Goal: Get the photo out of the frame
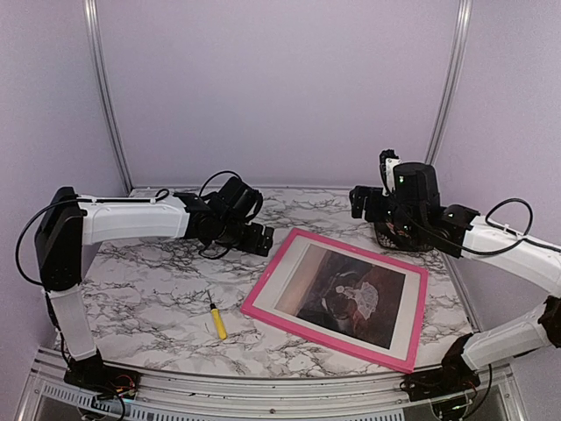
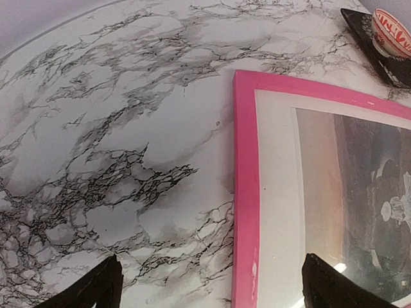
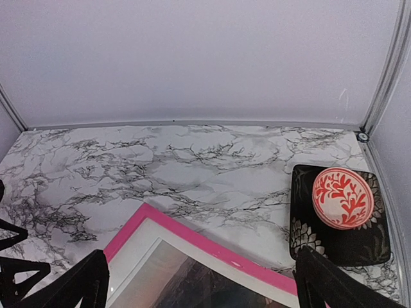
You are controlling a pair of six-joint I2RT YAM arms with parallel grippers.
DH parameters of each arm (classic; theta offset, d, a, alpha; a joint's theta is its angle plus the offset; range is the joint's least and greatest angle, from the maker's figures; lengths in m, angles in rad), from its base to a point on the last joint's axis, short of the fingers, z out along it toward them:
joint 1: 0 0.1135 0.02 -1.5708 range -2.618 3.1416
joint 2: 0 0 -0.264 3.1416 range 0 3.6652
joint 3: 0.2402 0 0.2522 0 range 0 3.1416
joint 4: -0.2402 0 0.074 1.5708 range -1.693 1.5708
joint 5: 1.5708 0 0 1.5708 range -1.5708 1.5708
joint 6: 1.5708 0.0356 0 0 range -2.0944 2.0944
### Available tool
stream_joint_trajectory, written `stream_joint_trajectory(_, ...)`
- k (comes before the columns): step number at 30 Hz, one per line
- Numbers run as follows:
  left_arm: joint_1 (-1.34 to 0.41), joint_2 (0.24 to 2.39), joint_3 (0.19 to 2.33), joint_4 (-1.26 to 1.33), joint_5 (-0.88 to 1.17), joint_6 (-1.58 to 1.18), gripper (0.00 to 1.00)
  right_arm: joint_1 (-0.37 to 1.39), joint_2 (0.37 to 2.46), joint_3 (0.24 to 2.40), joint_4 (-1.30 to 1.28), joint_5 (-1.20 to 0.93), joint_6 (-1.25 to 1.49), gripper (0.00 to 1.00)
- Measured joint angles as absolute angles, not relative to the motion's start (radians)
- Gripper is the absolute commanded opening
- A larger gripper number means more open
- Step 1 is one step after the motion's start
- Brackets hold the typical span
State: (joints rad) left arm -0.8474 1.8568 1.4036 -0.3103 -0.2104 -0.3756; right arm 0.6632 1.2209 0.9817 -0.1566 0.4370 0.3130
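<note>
Left gripper [image 2: 212, 273], right gripper [image 3: 202, 266] spread, nothing held. Frame [image 1: 324, 338] likely shoved, not lifted, if thin flat edge is missed.

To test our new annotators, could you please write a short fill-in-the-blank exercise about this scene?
The photo lies inside the ___ frame.
A ___ screwdriver lies on the table beside the frame.
The red-and-white round object sits on a ___ plate.
The left gripper and right gripper are both ___.
Missing: pink; yellow; black; open.
</note>
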Motion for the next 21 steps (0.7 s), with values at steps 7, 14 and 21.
stream_joint_trajectory(7, -0.867, 1.99, 1.494, -0.372, -0.228, -0.359, 0.99, 0.663, 1.228, 0.95, -0.183, 0.439, 0.315, 0.99)
stream_joint_trajectory(14, -0.878, 2.088, 1.547, -0.414, -0.228, -0.342, 0.99, 0.664, 1.231, 0.942, -0.196, 0.434, 0.319, 0.99)
stream_joint_trajectory(21, -0.879, 2.128, 1.57, -0.426, -0.227, -0.33, 0.99, 0.664, 1.232, 0.937, -0.199, 0.43, 0.321, 0.99)
